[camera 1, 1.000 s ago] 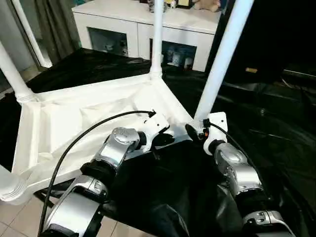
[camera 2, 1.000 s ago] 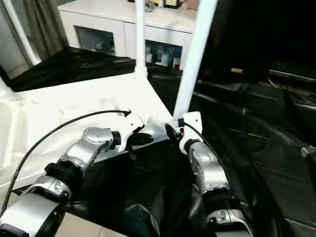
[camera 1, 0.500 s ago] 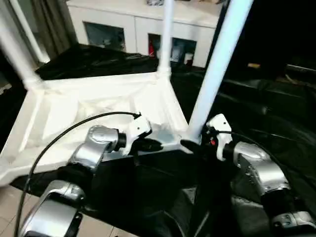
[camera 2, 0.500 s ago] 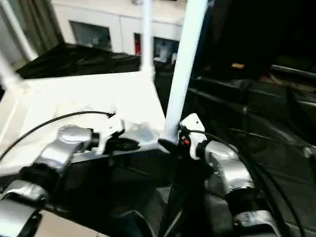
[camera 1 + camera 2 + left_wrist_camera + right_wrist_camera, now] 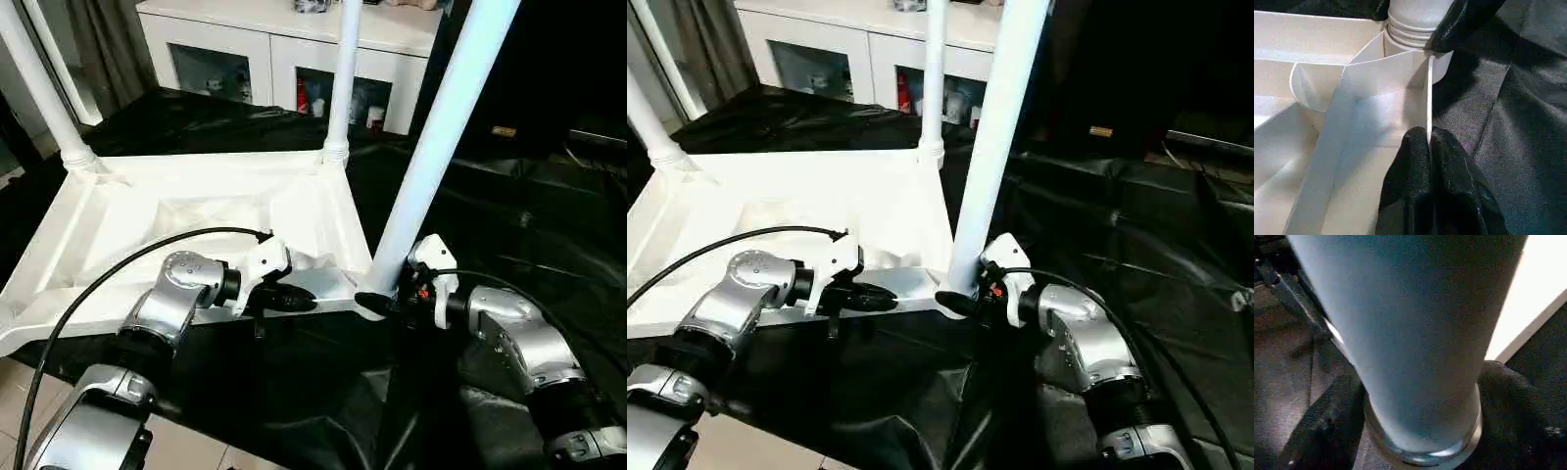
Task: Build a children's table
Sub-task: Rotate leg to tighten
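Note:
The children's table lies upside down, its white ribbed tabletop on black sheeting with white legs standing up from the corner sockets. My left gripper is shut on the thin near rim of the tabletop, just beside the near right corner. There the nearest leg rises. My right gripper reaches in from the right, and its fingers lie against both sides of the leg's base. A second leg stands at the far right corner and another leg at the far left.
A white glass-doored cabinet stands behind the table. Crinkled black sheeting covers the surface to the right and in front. Pale floor tiles show at the near left. A black cable arcs over my left forearm.
The camera has shifted. My right gripper has come in from beside the leg's base and narrowed around it. The left gripper has kept its hold on the rim.

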You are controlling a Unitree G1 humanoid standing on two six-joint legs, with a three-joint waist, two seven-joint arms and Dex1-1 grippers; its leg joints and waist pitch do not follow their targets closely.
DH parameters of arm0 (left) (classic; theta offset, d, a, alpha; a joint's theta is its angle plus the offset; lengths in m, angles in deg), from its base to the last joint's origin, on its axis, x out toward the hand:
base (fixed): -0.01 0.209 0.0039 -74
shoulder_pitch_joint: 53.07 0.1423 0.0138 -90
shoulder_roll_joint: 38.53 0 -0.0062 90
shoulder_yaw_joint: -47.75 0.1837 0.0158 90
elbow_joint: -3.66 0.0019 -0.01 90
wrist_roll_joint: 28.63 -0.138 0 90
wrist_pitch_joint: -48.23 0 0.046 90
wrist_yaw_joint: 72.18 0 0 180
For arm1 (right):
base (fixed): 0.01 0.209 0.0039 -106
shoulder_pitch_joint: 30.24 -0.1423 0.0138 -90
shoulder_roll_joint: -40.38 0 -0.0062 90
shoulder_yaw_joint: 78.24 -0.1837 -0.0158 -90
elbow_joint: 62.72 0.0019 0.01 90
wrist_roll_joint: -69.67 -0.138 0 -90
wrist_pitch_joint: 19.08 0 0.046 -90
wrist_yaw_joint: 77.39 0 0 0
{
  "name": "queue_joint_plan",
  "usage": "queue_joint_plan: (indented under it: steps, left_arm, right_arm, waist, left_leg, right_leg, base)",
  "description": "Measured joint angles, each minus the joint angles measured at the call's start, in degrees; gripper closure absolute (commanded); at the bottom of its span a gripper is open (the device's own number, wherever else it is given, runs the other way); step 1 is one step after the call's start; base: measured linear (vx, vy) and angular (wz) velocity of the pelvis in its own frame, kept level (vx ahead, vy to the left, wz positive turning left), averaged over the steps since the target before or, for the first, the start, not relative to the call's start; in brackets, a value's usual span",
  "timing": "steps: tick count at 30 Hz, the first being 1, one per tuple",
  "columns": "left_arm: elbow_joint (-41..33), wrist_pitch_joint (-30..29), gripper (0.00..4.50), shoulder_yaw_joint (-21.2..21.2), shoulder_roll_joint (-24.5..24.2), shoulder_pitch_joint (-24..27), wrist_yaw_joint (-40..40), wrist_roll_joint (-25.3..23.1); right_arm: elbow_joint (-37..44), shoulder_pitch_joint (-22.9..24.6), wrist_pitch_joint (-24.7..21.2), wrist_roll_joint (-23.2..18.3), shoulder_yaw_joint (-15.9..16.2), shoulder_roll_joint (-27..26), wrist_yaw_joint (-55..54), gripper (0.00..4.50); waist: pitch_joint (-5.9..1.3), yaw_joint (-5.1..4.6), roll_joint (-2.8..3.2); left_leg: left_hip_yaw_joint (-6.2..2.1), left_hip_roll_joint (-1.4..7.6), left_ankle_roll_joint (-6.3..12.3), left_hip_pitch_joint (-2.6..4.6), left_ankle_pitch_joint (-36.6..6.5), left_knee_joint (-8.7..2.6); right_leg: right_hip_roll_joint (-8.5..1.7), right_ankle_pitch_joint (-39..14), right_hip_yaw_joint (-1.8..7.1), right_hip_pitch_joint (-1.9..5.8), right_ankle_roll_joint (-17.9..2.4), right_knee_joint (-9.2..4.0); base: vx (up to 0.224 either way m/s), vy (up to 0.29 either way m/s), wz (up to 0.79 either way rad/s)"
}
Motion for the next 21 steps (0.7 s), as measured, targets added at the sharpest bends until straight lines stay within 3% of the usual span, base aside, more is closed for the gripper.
queue_joint_plan:
  steps: [5,9,13,21]
  left_arm:
    - [-0.13,-0.36,4.50,-0.19,0.33,0.14,-0.42,0.02]
    - [2.00,-0.42,4.50,-0.47,2.51,-0.98,-6.14,-1.15]
    - [6.43,-1.58,4.50,-0.54,7.50,-3.81,-15.60,-3.51]
    - [10.86,-2.59,4.50,-0.42,13.28,-6.49,-24.35,-5.52]
  right_arm:
    - [-0.25,0.12,0.00,-0.37,-0.14,-1.02,-1.58,1.61]
    - [-3.59,-0.70,1.21,0.78,-2.46,-5.17,-10.87,1.72]
    - [-7.68,-3.12,0.77,2.44,-6.18,-11.47,-26.55,1.74]
    - [-10.52,-4.88,1.36,4.74,-8.67,-16.01,-40.65,1.74]
  waist:
    - [-0.02,-0.25,-0.04]
    - [-0.07,-0.60,-0.13]
    - [-0.06,-0.67,-0.19]
    - [-0.15,-0.32,0.01]
  left_leg:
    - [0.00,0.01,0.01,0.02,0.00,0.02]
    - [-0.01,0.00,-0.02,0.15,0.01,0.20]
    - [-0.01,-0.04,-0.10,0.74,0.06,0.29]
    - [-0.04,-0.18,-0.09,0.87,0.06,0.13]
  right_leg:
    - [0.00,0.00,0.00,0.00,0.00,0.07]
    - [-0.01,0.02,0.06,0.20,-0.04,0.21]
    - [-0.04,-0.21,0.12,0.60,0.35,0.19]
    - [-0.11,-0.24,0.17,1.25,0.39,-0.58]
  base:
    - [0.000,0.000,0.00]
    - [0.000,0.000,0.00]
    - [0.000,0.000,0.00]
    - [0.000,0.000,0.00]
